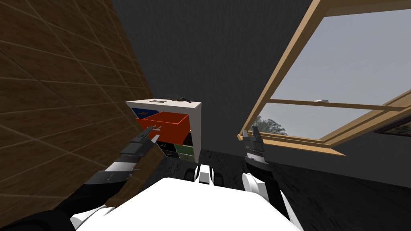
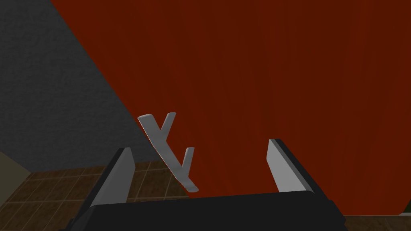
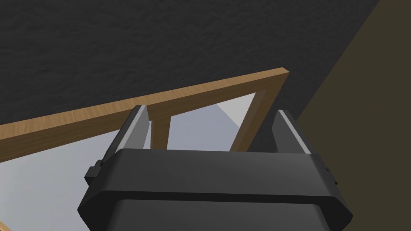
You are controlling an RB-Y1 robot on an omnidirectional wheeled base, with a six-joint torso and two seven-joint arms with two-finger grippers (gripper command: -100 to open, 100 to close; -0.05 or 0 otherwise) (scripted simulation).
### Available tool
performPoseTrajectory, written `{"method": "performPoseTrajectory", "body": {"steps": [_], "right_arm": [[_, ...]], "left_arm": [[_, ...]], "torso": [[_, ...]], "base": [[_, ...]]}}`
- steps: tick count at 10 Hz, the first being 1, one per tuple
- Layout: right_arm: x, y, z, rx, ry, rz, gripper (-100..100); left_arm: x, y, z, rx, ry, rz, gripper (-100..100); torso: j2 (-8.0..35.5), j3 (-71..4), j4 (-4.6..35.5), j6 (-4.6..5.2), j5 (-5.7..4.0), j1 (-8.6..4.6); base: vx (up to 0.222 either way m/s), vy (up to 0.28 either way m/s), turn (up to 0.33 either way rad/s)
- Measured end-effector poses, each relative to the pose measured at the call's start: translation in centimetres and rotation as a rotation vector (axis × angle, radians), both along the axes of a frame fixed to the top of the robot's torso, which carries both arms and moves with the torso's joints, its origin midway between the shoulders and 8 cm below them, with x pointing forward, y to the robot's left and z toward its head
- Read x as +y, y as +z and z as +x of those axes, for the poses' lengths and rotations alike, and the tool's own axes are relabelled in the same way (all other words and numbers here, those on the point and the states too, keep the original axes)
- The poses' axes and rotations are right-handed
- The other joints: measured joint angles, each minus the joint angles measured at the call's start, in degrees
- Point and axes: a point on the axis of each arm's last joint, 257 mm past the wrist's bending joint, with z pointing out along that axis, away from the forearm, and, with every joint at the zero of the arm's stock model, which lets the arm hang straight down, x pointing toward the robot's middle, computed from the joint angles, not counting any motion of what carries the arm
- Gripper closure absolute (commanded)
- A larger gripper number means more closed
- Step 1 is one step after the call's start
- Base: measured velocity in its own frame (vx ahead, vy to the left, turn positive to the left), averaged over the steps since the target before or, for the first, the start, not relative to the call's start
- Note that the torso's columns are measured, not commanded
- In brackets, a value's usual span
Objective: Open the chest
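Observation:
A white chest (image 1: 195,120) with coloured drawers stands against the dark wall. Its orange-red drawer (image 1: 168,125) is pulled out toward me. My left gripper (image 1: 155,129) is at that drawer's front. In the left wrist view the red drawer front (image 2: 261,80) is close ahead, and its light grey handle (image 2: 166,150) lies between the open fingers (image 2: 120,172), nearer the one on that side and touching neither. My right gripper (image 1: 251,133) is raised by the window, and its fingers (image 3: 134,130) stand open with nothing between them.
A brown tiled wall (image 1: 60,100) runs close along my left arm. A wood-framed window (image 1: 321,100) is at the right. Small dark items (image 1: 178,98) lie on the chest's top. Blue, black and green drawers (image 1: 184,150) sit around the red one.

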Motion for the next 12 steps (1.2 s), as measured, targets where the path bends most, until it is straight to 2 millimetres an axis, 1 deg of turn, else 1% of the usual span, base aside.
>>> {"method": "performPoseTrajectory", "body": {"steps": [1,3,5,7,9,12], "right_arm": [[0.0,0.0,0.0,0.000,0.000,0.000,0],[0.0,0.0,0.0,0.000,0.000,0.000,0],[0.0,0.0,0.0,0.000,0.000,0.000,0],[0.0,0.0,0.0,0.000,0.000,0.000,0],[0.0,0.0,0.0,0.000,0.000,0.000,0],[0.0,0.0,0.0,0.000,0.000,0.000,0]], "left_arm": [[0.1,-0.1,-0.7,0.001,0.001,0.004,-100],[1.0,0.9,-1.9,-0.007,-0.004,0.003,-100],[1.2,0.9,-3.1,-0.001,-0.001,0.008,-100],[1.9,1.8,-4.2,-0.003,-0.006,0.008,-100],[2.1,2.1,-5.3,-0.001,-0.006,0.014,-100],[2.6,3.6,-6.7,-0.010,-0.017,0.015,-100]], "torso": [[0.19,0.13,0.07,0.00,0.04,0.12],[-0.07,-0.03,-0.01,0.00,0.00,-0.01],[0.19,0.14,0.07,0.00,0.04,0.09],[-0.08,-0.04,-0.02,0.00,-0.01,-0.04],[0.18,0.13,0.07,0.00,0.05,0.12],[0.00,0.01,0.01,0.00,0.02,0.05]], "base": [[0.072,-0.038,0.001],[0.071,-0.037,0.004],[0.038,-0.028,0.000],[0.066,-0.041,0.005],[0.034,-0.024,0.000],[0.054,-0.028,0.003]]}}
